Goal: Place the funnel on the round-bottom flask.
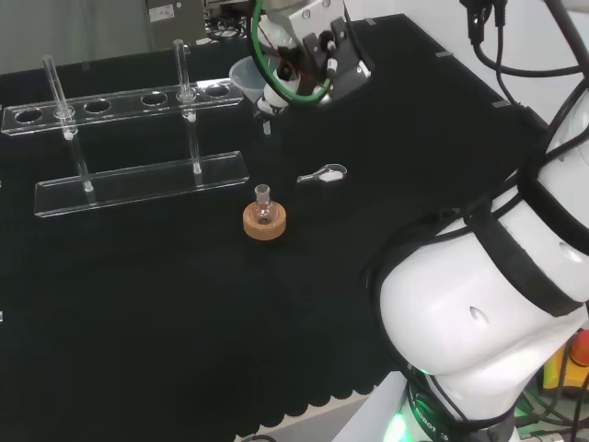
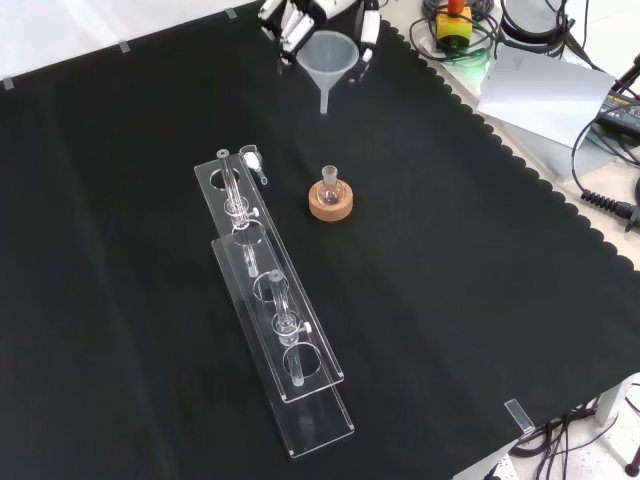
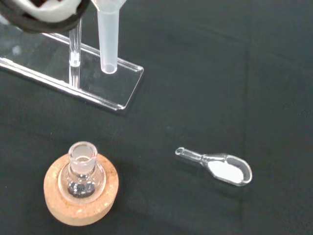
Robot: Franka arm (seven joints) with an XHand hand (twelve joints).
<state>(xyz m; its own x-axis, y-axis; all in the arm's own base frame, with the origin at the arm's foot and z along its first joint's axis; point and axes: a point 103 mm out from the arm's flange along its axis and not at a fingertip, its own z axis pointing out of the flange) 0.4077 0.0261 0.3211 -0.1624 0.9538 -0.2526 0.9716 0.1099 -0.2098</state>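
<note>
Funnel (image 2: 331, 60) gripped in the hand (image 2: 290, 22), above cloth; rack (image 2: 270, 300) and scoop (image 2: 252, 160) flank the flask (image 2: 329, 190).

We see a translucent whitish plastic funnel (image 2: 331, 58) in the black and white hand (image 2: 290, 22), and a clear glass round-bottom flask (image 3: 81, 169) on a tan speckled cork ring (image 3: 81, 198). We note a clear acrylic test-tube rack (image 2: 272, 300), a clear scoop (image 3: 217, 164) with white powder, and plain black cloth (image 2: 460, 290).
</note>
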